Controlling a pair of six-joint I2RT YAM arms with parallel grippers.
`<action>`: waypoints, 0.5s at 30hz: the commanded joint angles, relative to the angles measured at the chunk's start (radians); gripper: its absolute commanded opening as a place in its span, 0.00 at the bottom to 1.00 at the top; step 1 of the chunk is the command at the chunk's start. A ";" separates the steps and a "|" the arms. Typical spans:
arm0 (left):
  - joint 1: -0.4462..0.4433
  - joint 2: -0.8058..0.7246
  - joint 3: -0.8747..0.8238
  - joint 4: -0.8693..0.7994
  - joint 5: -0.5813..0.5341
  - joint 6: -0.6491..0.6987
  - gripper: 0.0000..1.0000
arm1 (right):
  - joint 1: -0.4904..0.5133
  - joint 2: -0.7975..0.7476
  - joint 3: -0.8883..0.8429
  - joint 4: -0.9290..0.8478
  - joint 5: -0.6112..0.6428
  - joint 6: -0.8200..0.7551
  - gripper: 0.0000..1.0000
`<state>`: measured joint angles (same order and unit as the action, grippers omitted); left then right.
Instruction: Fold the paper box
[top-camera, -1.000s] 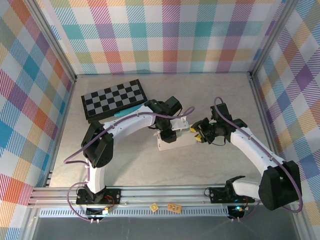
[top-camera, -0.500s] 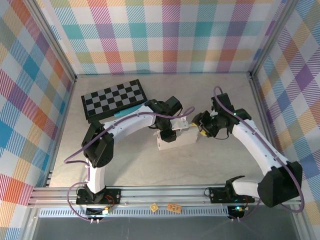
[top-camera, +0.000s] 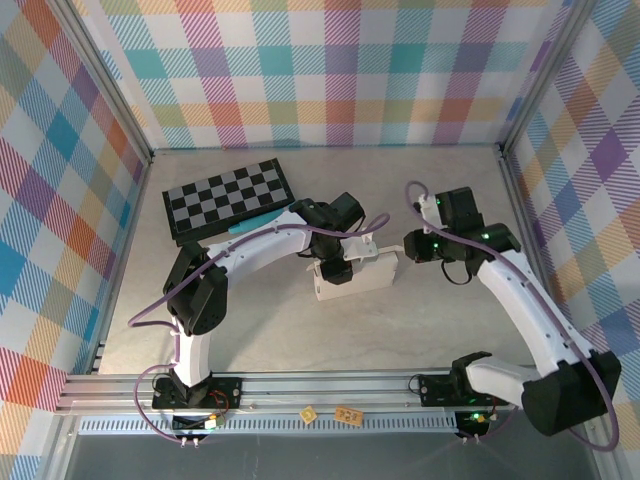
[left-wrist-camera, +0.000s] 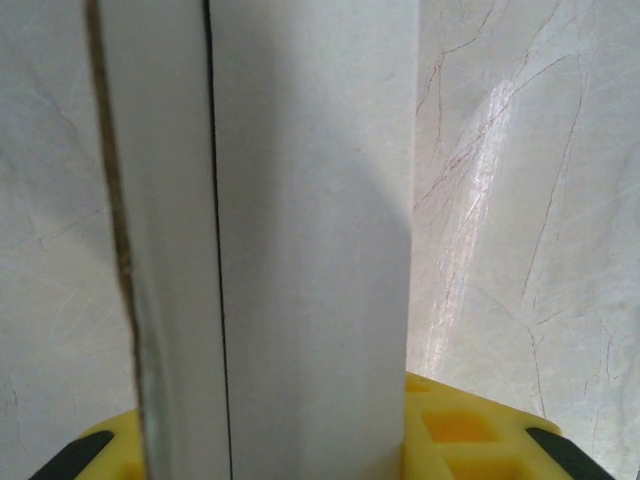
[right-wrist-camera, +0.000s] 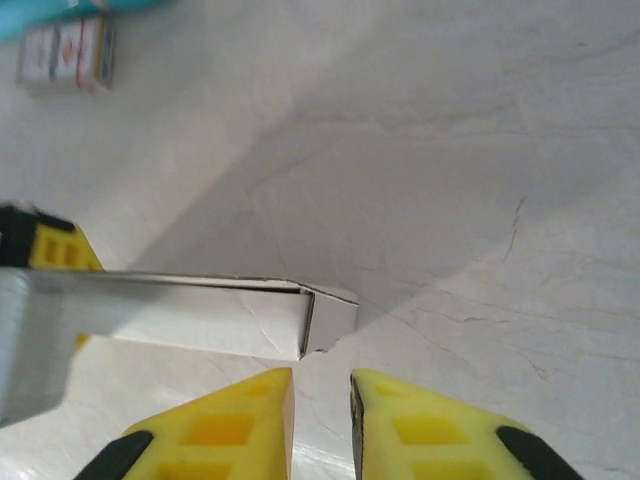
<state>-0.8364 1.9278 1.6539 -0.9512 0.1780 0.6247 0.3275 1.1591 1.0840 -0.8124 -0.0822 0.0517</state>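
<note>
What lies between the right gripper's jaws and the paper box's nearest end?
Bare table: in the right wrist view, a narrow marbled strip separates the right gripper from the paper box, with nothing lying on it.

You're looking into a cell closed on three sides by walls (top-camera: 340, 70) printed in pastel plaid, joined at the back corners by slanting aluminium posts (top-camera: 110, 82). The table (top-camera: 300, 340) is a pale, grey-veined, marble-look surface, evenly lit, with a soft streak of glare in the left wrist view. Along your near edge runs a slotted aluminium rail (top-camera: 330, 385).
</note>
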 joint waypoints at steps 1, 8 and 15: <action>-0.001 0.015 -0.018 -0.054 -0.010 0.033 0.31 | 0.000 -0.017 -0.038 -0.009 -0.067 -0.198 0.26; 0.001 0.044 -0.013 -0.059 0.020 0.058 0.31 | -0.007 0.035 -0.062 0.009 -0.117 -0.297 0.28; 0.029 0.038 -0.031 -0.057 0.019 0.085 0.31 | -0.021 0.154 0.037 -0.022 -0.095 -0.342 0.30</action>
<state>-0.8268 1.9301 1.6535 -0.9516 0.1940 0.6678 0.3199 1.2949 1.0565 -0.8143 -0.1654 -0.2359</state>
